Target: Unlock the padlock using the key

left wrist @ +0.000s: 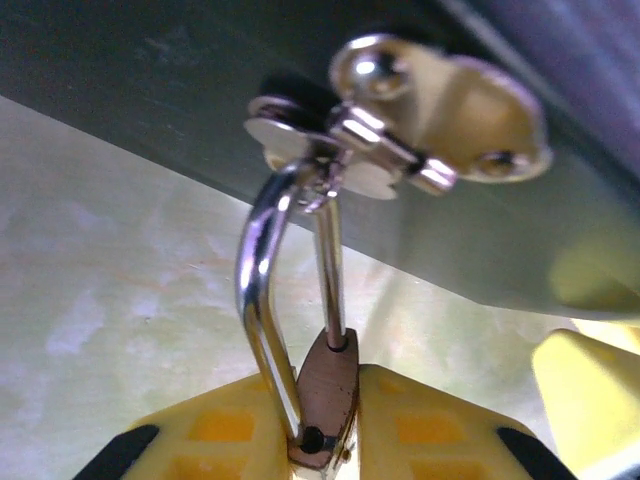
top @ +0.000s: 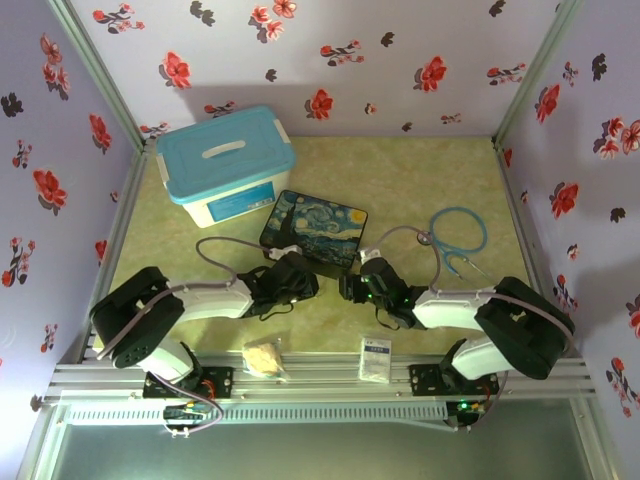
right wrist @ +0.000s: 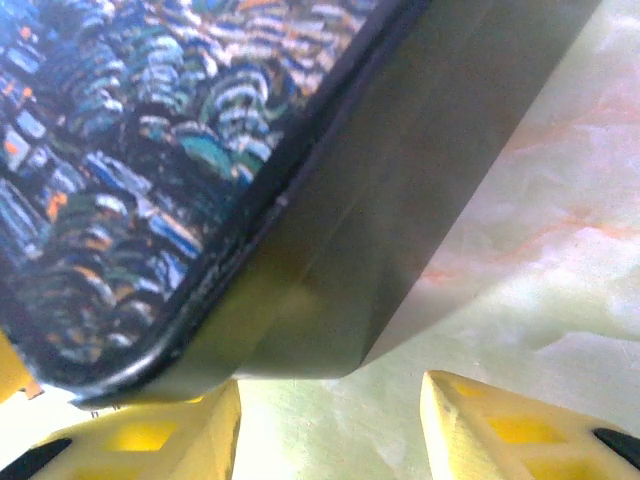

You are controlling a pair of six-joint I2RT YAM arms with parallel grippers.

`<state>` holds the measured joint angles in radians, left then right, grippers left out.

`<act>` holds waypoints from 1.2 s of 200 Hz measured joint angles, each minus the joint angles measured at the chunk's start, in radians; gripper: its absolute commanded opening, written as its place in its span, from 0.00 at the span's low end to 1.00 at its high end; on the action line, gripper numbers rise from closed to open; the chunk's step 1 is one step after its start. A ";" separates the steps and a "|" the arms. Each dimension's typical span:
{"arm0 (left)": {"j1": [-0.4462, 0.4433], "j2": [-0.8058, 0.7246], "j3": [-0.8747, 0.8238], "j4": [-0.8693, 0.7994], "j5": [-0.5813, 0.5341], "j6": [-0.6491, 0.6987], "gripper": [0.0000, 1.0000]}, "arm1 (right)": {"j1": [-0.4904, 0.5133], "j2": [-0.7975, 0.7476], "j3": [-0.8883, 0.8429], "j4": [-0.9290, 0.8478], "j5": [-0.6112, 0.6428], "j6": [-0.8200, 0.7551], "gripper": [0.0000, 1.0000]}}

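Left gripper [left wrist: 322, 425] is clenched on the padlock [left wrist: 330, 375], hooked through the hasp [left wrist: 440, 110] of the tin [right wrist: 150, 150], mid-table [top: 420, 180] toward the near edge. Right gripper [right wrist: 330, 425] is released, empty. Twisting may drag the tin or break your grip.

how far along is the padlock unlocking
Done: the left pincer grips the small brass padlock. In hand: its thin silver shackle is threaded through the metal hasp of the dark painted tin box; the right pincer is open, empty, by the tin's corner. Left: freeing the open shackle from the hasp.
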<state>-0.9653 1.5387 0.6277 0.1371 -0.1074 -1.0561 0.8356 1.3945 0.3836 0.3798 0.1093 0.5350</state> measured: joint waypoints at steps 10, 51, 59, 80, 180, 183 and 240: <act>0.002 0.002 0.001 0.000 0.000 0.005 0.19 | 0.000 0.000 0.002 -0.005 0.003 0.000 0.51; 0.002 0.000 0.026 -0.050 -0.004 0.025 0.11 | 0.000 0.000 0.002 -0.012 0.013 0.000 0.50; 0.002 -0.005 0.030 -0.067 -0.004 0.032 0.11 | 0.000 0.000 0.002 -0.012 0.015 0.000 0.49; 0.002 -0.029 0.043 -0.133 -0.003 0.053 0.10 | 0.000 0.005 0.002 -0.011 0.015 0.000 0.48; 0.033 -0.040 0.172 -0.412 0.011 0.170 0.12 | 0.000 0.055 0.016 -0.004 0.016 0.001 0.45; 0.034 -0.040 0.172 -0.411 0.013 0.170 0.12 | 0.000 0.055 0.016 -0.004 0.016 0.001 0.45; 0.050 -0.065 0.075 -0.269 0.057 0.142 0.17 | 0.000 0.055 0.016 -0.004 0.016 0.000 0.43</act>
<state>-0.9150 1.4738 0.7029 -0.1314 -0.0502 -0.9142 0.8356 1.4494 0.3996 0.3759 0.1253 0.5350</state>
